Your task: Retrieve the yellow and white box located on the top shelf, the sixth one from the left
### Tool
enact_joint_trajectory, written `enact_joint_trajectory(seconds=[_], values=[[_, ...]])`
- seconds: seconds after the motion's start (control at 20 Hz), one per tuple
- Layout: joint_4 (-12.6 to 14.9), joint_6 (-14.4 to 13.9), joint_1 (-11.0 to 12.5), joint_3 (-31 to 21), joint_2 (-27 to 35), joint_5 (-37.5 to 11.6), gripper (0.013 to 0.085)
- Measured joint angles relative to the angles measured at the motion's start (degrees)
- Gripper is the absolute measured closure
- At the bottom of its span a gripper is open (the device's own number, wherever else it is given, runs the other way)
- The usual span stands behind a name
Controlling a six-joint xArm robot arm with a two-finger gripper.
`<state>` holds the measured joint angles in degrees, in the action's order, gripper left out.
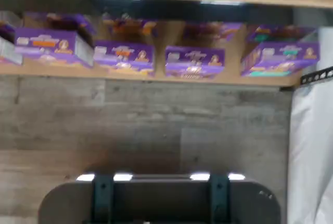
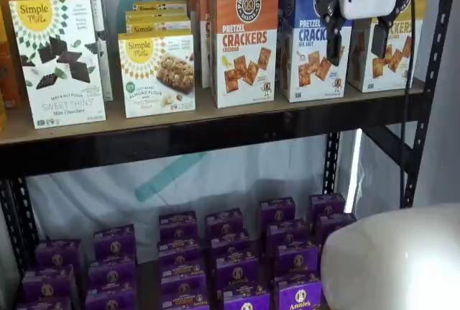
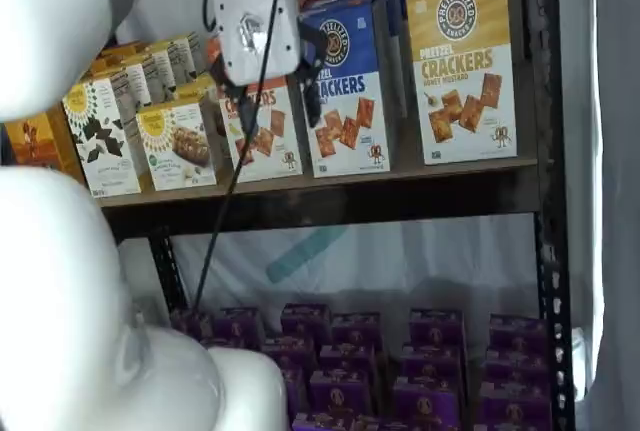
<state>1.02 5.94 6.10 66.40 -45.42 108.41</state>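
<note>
On the top shelf (image 2: 215,119), far left: orange boxes, then white Simple Mills boxes, the mint chocolate box (image 2: 61,58) and then a shorter almond flour bars box (image 2: 157,73). Next rightward, the orange-topped crackers box (image 2: 244,40), then the blue-topped crackers box (image 2: 313,51). Rightmost, at the shelf's end beside the black upright: the yellow and white box (image 3: 463,66), upright, front face outward, standing at the shelf's front edge; partly hidden behind the pincer in one shelf view, fully clear in the other. Below, rows of purple boxes (image 2: 226,252) on the lower level, also seen blurred in the wrist view (image 1: 125,55) above a grey plank floor.

Pincer (image 2: 358,40): white body high in front of the top shelf, two black fingers hanging down with a plain gap between them, so wide and holding nothing. Not touching any box.

Step in hand, by judgement: the approach, with no grasp made yet. Next move likely calls for lining the fingers up on the yellow and white carton alone, clear of the blue-topped neighbour on its left and the upright on its right, then closing across its narrow sides and drawing it straight out toward the near side.
</note>
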Motion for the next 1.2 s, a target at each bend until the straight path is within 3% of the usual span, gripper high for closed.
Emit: enact_joint_trajectory(seconds=[0.35, 0.6, 1.2], values=[[0.75, 7.12, 7.18, 0.77, 2.41, -5.48, 0.013], [-0.4, 12.8, 13.31, 2.9, 5.52, -8.64, 0.013], [-4.79, 21.76, 23.3, 7.54, 11.74, -14.26, 0.013]])
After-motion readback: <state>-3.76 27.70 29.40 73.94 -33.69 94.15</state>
